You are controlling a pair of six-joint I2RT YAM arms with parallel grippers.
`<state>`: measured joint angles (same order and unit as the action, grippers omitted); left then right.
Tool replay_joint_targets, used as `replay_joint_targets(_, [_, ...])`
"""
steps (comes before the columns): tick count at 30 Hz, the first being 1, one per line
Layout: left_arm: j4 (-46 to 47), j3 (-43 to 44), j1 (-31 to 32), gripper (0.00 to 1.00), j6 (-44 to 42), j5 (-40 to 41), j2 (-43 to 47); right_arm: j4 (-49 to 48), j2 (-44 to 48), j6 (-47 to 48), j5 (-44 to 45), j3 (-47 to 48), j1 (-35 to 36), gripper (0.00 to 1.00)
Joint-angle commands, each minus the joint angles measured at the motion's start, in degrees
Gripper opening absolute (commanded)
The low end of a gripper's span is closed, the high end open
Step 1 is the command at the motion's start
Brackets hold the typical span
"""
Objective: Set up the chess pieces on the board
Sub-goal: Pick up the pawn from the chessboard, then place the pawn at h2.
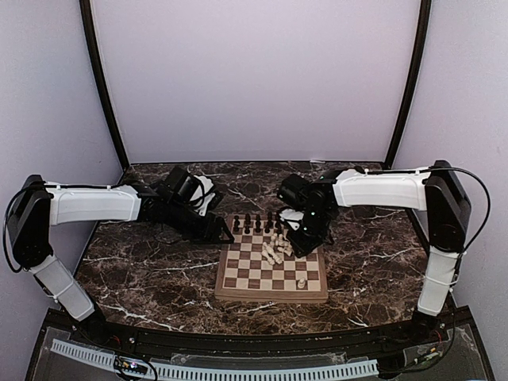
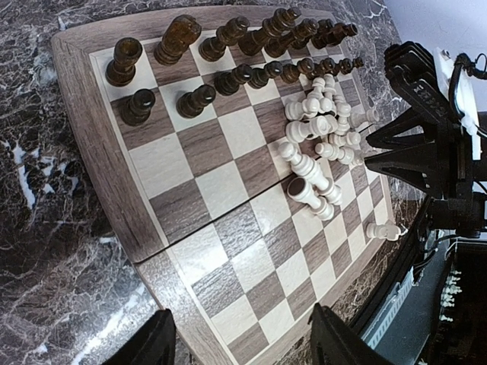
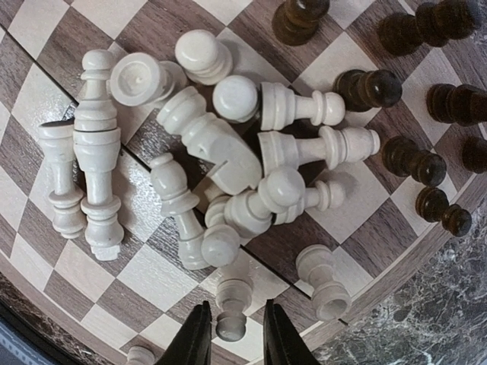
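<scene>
Wooden board (image 1: 270,296) sits mid-table; dark pieces (image 2: 196,99) stand along its two far rows, cream pieces (image 3: 217,148) lie heaped mid-board. At the board's left edge, the left gripper (image 2: 245,342) hovers empty, jaws apart. The right gripper (image 3: 236,338) is narrowed around the end of one toppled piece (image 3: 233,300); whether it grips is unclear.

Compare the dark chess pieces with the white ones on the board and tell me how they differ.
Colour: the dark pieces are brown-black, the white pieces cream.
Pose: the dark pieces stand upright; most white pieces lie toppled.
Order: the dark pieces fill two neat rows along one edge of the board, while the white pieces are heaped together, overlapping.
Shared: both sets are on the board.
</scene>
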<state>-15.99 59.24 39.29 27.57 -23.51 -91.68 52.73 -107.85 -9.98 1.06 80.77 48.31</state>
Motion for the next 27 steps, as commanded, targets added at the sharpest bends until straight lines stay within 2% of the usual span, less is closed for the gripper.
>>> replay_joint_targets(1, [-1.0,2.0,0.3,0.63,-1.0,-0.7,-0.1,-0.9,-0.5,0.0,-0.7,1.2,-0.5,0.24])
replay_joint_targets(12, [-2.0,3.4,0.3,0.63,-2.0,-1.3,-1.7,0.5,0.6,0.2,-0.8,3.0,-0.6,0.06])
replay_joint_targets(21, [-1.1,3.3,0.3,0.63,-1.7,-1.2,-2.3,6.5,9.2,-1.5,1.9,3.1,-0.6,0.05])
replay_joint_targets(27, [0.8,2.5,0.3,0.63,-0.7,-0.7,-1.9,7.2,15.0,-3.4,4.5,-1.4,-1.5,0.04])
